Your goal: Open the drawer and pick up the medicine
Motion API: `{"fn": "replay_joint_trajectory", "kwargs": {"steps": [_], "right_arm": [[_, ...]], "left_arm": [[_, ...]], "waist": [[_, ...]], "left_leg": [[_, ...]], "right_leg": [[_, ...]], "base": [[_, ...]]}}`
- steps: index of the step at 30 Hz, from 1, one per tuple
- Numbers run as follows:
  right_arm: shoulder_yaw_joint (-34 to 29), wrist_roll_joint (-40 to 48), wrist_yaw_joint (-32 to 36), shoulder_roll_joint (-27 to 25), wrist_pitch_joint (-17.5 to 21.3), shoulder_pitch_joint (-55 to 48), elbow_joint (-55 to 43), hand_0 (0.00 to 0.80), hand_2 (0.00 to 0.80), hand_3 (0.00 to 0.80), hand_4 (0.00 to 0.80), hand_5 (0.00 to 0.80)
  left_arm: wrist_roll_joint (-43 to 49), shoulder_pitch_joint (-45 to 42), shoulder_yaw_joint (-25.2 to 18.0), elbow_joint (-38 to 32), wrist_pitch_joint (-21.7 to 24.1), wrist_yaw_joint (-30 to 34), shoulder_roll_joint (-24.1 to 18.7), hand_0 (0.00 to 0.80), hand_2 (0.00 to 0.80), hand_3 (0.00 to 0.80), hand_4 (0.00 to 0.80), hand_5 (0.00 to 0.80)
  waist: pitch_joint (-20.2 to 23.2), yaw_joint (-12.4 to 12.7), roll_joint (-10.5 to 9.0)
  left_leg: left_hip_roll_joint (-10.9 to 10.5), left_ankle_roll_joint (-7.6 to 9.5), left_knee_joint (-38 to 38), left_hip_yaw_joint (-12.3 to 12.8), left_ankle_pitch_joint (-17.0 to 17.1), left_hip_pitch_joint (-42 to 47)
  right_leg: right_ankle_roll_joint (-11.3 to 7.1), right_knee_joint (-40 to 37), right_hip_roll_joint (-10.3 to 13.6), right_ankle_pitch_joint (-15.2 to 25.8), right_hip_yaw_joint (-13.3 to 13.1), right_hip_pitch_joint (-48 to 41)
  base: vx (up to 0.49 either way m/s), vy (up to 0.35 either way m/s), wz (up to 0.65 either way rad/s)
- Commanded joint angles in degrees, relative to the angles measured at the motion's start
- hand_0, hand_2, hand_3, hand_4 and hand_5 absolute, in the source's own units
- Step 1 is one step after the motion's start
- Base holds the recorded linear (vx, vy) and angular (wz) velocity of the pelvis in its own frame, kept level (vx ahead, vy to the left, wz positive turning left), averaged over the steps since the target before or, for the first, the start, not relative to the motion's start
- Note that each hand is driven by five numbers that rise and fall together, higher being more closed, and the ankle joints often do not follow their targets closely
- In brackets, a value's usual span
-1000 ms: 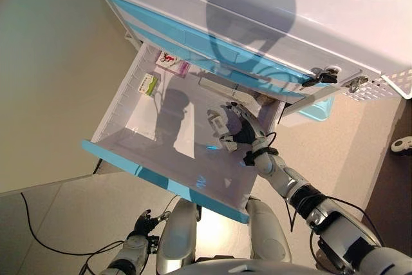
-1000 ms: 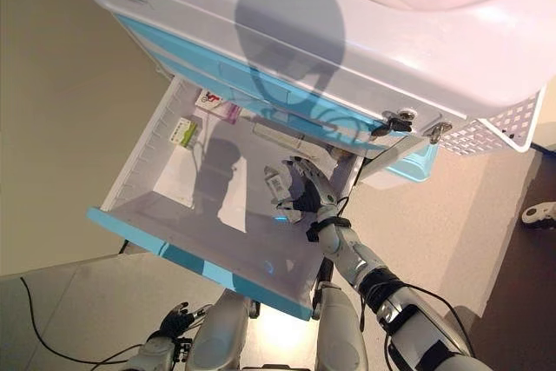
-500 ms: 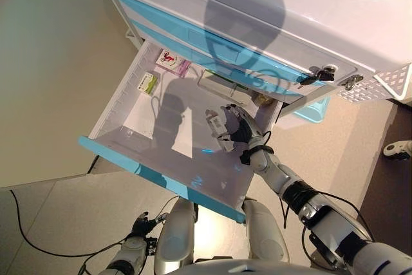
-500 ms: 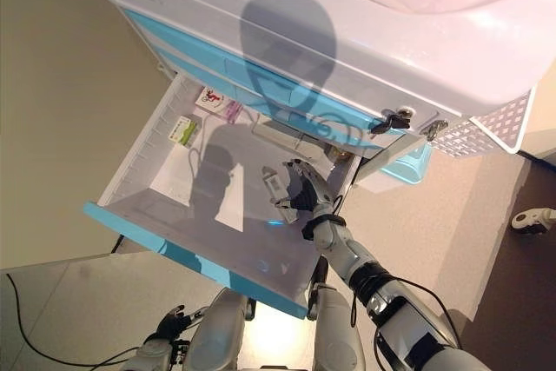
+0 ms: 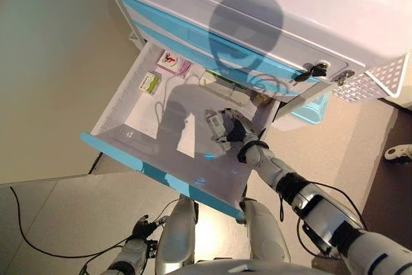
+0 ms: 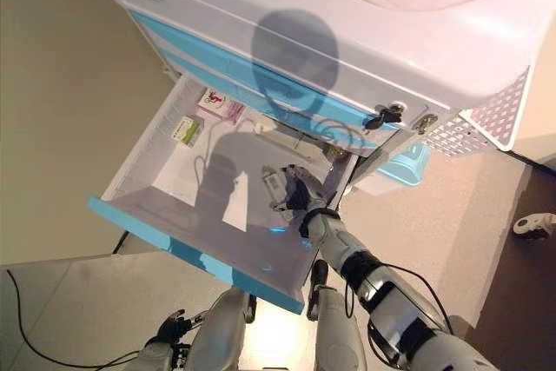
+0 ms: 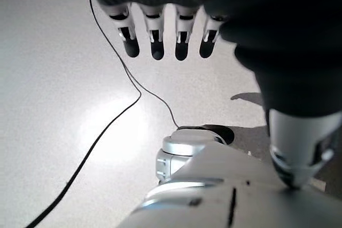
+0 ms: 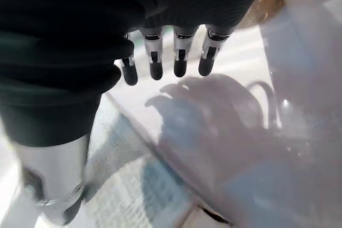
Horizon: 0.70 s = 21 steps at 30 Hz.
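Hovering my right hand, fingers spread & empty, inside the open drawer; a white med box lies right at it, between thumb and fingers, left hand idle below.

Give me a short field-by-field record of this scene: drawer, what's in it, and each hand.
drawer: pulled out, open
contents: white box right at the right hand, green box and red-and-white box near the back left corner
right hand: inside the drawer, fingers straight, holding nothing
left hand: low by the floor, fingers straight, idle
medicine: not yet picked up
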<state>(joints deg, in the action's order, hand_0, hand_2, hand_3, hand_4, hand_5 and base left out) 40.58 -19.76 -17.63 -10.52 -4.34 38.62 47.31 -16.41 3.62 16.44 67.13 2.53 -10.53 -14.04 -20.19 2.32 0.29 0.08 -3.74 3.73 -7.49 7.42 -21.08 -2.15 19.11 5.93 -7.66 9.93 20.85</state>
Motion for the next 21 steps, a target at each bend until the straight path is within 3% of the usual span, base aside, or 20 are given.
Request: {"fn": "replay_joint_trajectory", "kwargs": {"steps": [1, 3, 4, 5, 6, 7, 9, 10, 11, 21], "right_arm": [[3.55, -1.83, 2.07, 4.78, -0.43, 1.87, 5.48, 0.000, 0.000, 0.000, 0.000, 0.000], [4.36, -2.26, 3.25, 5.44, -0.93, 3.44, 7.30, 0.000, 0.000, 0.000, 0.000, 0.000], [4.57, -1.56, 3.64, 6.32, -1.12, 4.33, 8.67, 0.201, 0.201, 0.201, 0.201, 0.201], [4.56, -1.56, 3.64, 6.31, -1.11, 4.36, 8.68, 0.251, 0.251, 0.251, 0.251, 0.251], [4.71, -1.57, 3.97, 6.54, -1.20, 4.76, 9.29, 0.414, 0.414, 0.414, 0.414, 0.414], [4.99, -1.58, 4.22, 6.97, -1.35, 5.13, 9.84, 0.471, 0.471, 0.471, 0.471, 0.471], [5.26, -1.35, 4.48, 7.65, -1.45, 6.17, 10.95, 0.690, 0.690, 0.690, 0.690, 0.690], [3.32, -2.75, 4.89, 3.44, -0.57, 8.48, 14.48, 0.747, 0.747, 0.747, 0.747, 0.747], [3.32, -2.75, 4.89, 3.44, -0.56, 8.49, 14.49, 0.800, 0.800, 0.800, 0.800, 0.800], [3.48, -6.40, 4.50, 2.55, -0.50, 9.37, 16.37, 0.800, 0.800, 0.800, 0.800, 0.800]], "left_arm": [[1.66, 1.98, 1.01, 2.19, -1.06, 0.96, 0.15, 0.000, 0.000, 0.000, 0.000, 0.000], [1.62, 2.51, 1.33, 2.25, -1.12, 1.27, -0.29, 0.000, 0.000, 0.000, 0.000, 0.000], [1.62, 2.91, 1.65, 2.42, -1.35, 1.66, -0.55, 0.000, 0.000, 0.000, 0.000, 0.000], [1.62, 2.94, 1.65, 2.42, -1.35, 1.66, -0.55, 0.000, 0.000, 0.000, 0.000, 0.000], [1.57, 3.10, 1.73, 2.45, -1.42, 1.70, -0.71, 0.000, 0.000, 0.000, 0.000, 0.000], [1.48, 3.22, 1.90, 2.50, -1.50, 1.73, -0.77, 0.000, 0.000, 0.000, 0.000, 0.000], [1.37, 3.52, 2.02, 2.72, -1.54, 1.86, -0.97, 0.000, 0.000, 0.000, 0.000, 0.000], [2.17, 3.65, 1.97, 3.22, -1.42, 3.19, -0.54, 0.000, 0.000, 0.000, 0.000, 0.000], [2.17, 3.66, 1.97, 3.22, -1.41, 3.19, -0.53, 0.000, 0.000, 0.000, 0.000, 0.000], [1.54, 2.74, 3.10, 2.36, -0.51, 3.97, -0.02, 0.000, 0.000, 0.000, 0.000, 0.000]], "waist": [[-2.65, 1.50, -1.27], [-2.53, 1.90, -1.25], [-2.59, 2.36, -1.19], [-2.46, 2.31, -1.17], [-2.40, 2.50, -1.17], [-2.50, 2.71, -1.16], [-2.31, 3.13, -1.06], [-2.32, 3.30, -0.89], [-2.34, 3.30, -0.88], [-2.04, 4.54, 0.27]], "left_leg": [[-4.56, 2.69, 1.91, -0.72, -3.77, 0.27], [-4.64, 2.63, 1.72, -1.31, -3.43, -0.09], [-4.78, 2.60, 1.55, -1.97, -3.34, 0.05], [-4.79, 2.61, 1.49, -2.03, -3.18, -0.13], [-4.89, 2.61, 1.40, -2.32, -3.15, -0.10], [-4.91, 2.59, 1.40, -2.54, -3.27, 0.07], [-5.11, 2.59, 1.44, -3.10, -3.01, -0.21], [-5.32, 2.62, 1.76, -3.52, -3.12, -0.28], [-5.32, 2.62, 1.77, -3.52, -3.13, -0.27], [-5.91, 2.84, 1.86, -4.31, -3.16, -0.34]], "right_leg": [[-3.32, -9.34, 2.20, 8.56, -1.06, -2.11], [-3.23, -9.33, 2.23, 8.55, -0.77, -2.02], [-3.18, -9.06, 2.37, 8.21, -0.41, -2.25], [-3.19, -9.19, 2.38, 8.38, -0.35, -2.12], [-3.15, -9.16, 2.43, 8.32, -0.16, -2.17], [-3.09, -9.05, 2.50, 8.10, 0.03, -2.43], [-3.04, -8.96, 2.57, 8.11, 0.34, -2.29], [-2.92, -8.53, 2.79, 7.77, 0.69, -2.42], [-2.92, -8.53, 2.79, 7.76, 0.70, -2.43], [-3.01, -8.32, 3.18, 7.74, 0.92, -2.50]], "base": [[-0.009, -0.025, 0.17], [-0.011, -0.038, 0.11], [-0.008, -0.031, 0.10], [-0.003, -0.023, 0.19], [-0.002, -0.020, 0.19], [0.000, -0.028, 0.20], [0.003, -0.012, 0.11], [0.007, -0.001, 0.10], [0.006, 0.003, 0.13], [-0.007, 0.014, 0.13]]}}
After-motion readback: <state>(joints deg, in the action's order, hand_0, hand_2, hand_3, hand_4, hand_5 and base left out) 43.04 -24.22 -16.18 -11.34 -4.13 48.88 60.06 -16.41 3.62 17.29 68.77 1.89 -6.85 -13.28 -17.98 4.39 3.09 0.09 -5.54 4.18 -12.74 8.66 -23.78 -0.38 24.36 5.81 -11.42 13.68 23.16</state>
